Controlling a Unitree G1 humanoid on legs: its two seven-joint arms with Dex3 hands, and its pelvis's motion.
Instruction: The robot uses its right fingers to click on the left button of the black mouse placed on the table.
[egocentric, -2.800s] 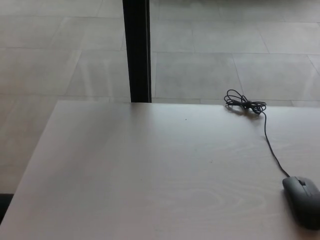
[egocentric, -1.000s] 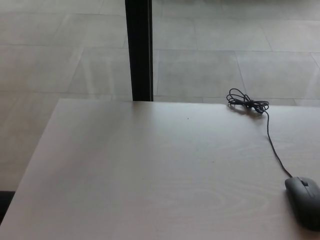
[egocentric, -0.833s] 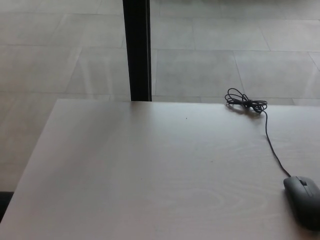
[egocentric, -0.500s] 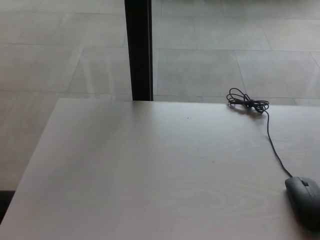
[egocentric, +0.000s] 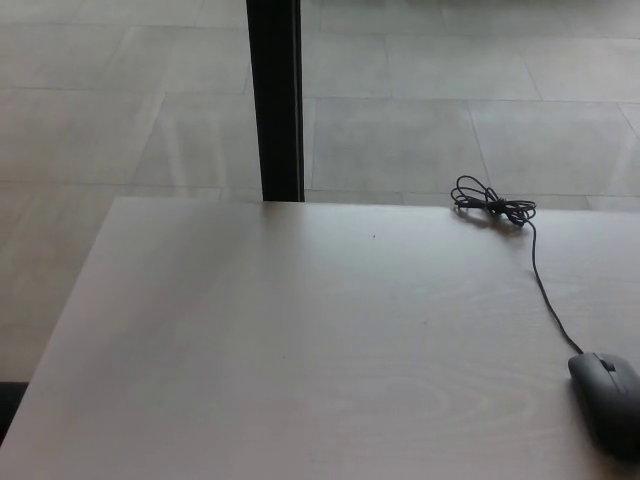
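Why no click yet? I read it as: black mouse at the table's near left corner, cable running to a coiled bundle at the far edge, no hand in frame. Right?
One thing is off: the black mouse sits at the near right corner of the table, not the left, as the head view shows. Its cable does run to the coiled bundle at the far edge, and no hand is in frame.

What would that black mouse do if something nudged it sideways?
The mouse sits low and flat on the smooth table, so it would probably slide, not tip. Its thin cable looks floppy, slack and bundled at the far end, so hardly any tug.
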